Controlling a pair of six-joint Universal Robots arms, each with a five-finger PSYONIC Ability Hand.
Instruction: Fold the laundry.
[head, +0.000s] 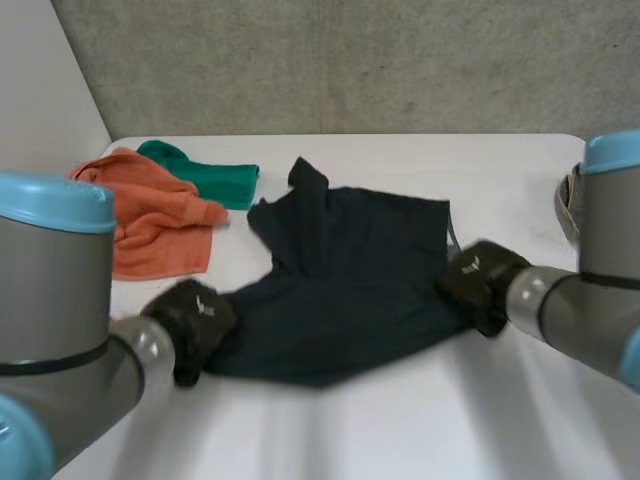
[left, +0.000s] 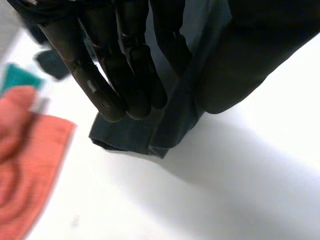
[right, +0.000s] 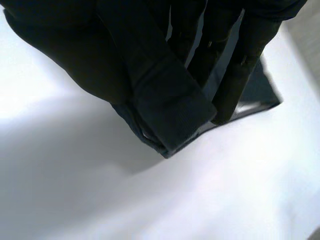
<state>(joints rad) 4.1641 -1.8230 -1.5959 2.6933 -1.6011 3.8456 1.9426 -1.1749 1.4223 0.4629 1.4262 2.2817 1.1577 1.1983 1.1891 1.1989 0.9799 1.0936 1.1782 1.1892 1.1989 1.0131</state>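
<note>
A robotics test lab is showing here: a bare concrete wall (head: 350, 60) is rising just behind the white table (head: 500, 170), the left arm (head: 50, 300) and right arm (head: 590, 300), grey with light-blue caps, are reaching over that table, and an orange towel (head: 150, 225), green cloth (head: 215, 180) and dark garment (head: 350, 290) are lying on it.
</note>
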